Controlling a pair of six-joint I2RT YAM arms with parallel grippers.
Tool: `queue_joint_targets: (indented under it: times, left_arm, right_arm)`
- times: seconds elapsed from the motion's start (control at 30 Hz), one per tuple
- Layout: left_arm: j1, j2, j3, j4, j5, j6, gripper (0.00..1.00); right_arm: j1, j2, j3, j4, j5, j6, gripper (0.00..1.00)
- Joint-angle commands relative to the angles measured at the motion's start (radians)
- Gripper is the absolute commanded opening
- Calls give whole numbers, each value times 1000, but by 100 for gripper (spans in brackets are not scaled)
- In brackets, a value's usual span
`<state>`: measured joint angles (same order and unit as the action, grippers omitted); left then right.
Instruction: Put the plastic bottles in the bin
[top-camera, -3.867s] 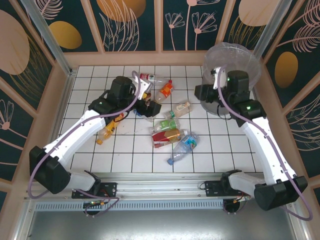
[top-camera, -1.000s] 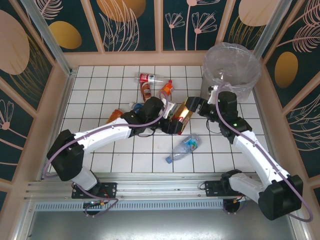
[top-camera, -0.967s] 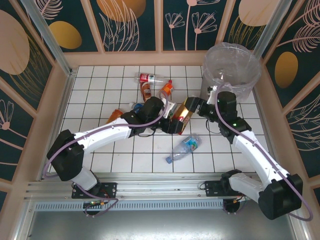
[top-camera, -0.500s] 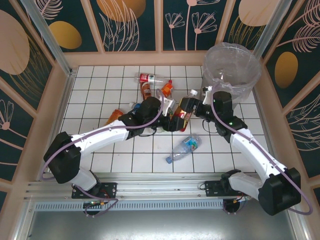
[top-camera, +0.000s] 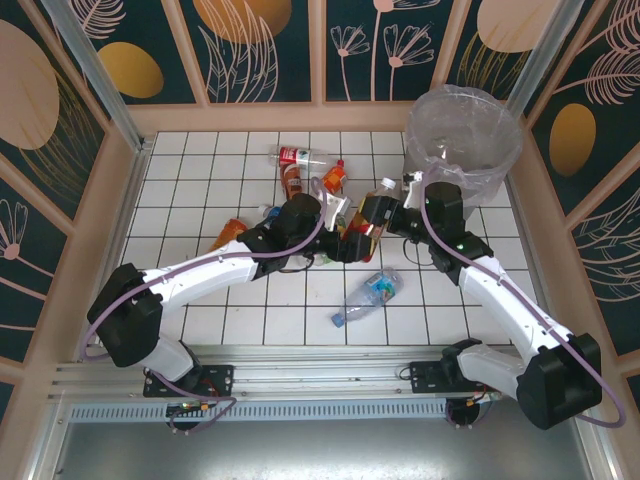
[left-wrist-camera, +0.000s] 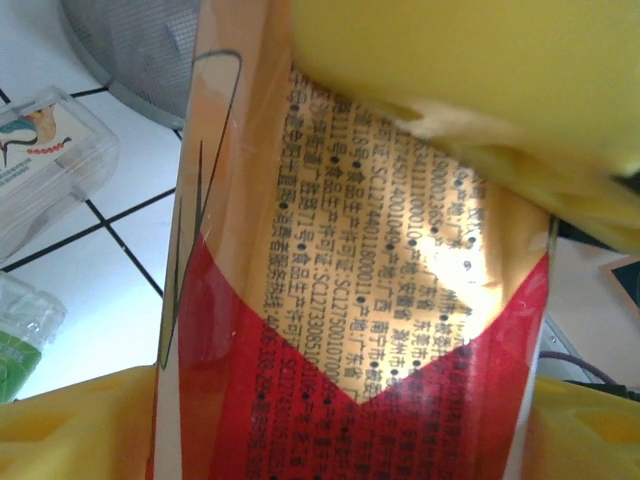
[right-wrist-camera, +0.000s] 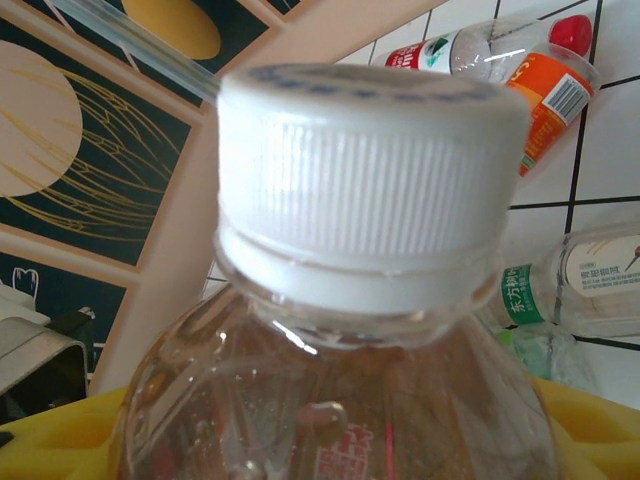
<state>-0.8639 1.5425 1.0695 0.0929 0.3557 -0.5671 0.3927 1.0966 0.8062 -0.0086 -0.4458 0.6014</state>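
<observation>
Now that the right hand (top-camera: 382, 214) has closed in from the bin (top-camera: 490, 120) side, the red-and-gold bottle (top-camera: 365, 224) sits pinched at its shoulders between that hand's yellow fingers (right-wrist-camera: 50, 440), its white cap (right-wrist-camera: 372, 170) pointing toward the bin. A second ago the left hand (top-camera: 343, 238) alone carried this bottle, and the right stood wide just short of it. The left hand's jaws bracket the label on the side away from the bin; whether they press it or have let go I cannot tell. The bottle hangs off the tabletop (top-camera: 190, 170), near the bin but short of its rim. By my reading the handover is nearly done, and the right arm need only swing back over the bin. Other bottles lie farther from the bin, a blue-labelled one (top-camera: 368, 295) among them.
</observation>
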Motion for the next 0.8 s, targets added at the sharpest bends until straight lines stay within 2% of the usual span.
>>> queue_joint_targets:
  times: [0.0, 0.03, 0.07, 0.27, 0.5, 0.7, 0.77]
  left_arm:
    - [3, -20, -14, 70, -8, 11, 92]
    - [5, -31, -17, 75, -12, 18, 98]
    - [4, -46, -21, 80, -14, 33, 99]
    - [3, -138, -2, 12, -15, 203, 99]
    - [4, -216, 58, -128, -40, 398, 99]
    - [16, -243, 86, -192, -126, 487, 99]
    - [55, -237, 87, -194, -99, 486, 99]
  right_arm:
    - [4, -19, 39, -16, 13, -28, 61]
    - [4, -24, 59, -35, 27, -43, 61]
    - [3, -29, 82, -55, 41, -62, 61]
    - [0, -42, 250, -171, 159, -194, 62]
    - [-12, -26, 464, -269, 375, -368, 64]
    - [-66, 27, 618, -304, 482, -483, 64]
    - [-102, 52, 657, -313, 493, -503, 64]
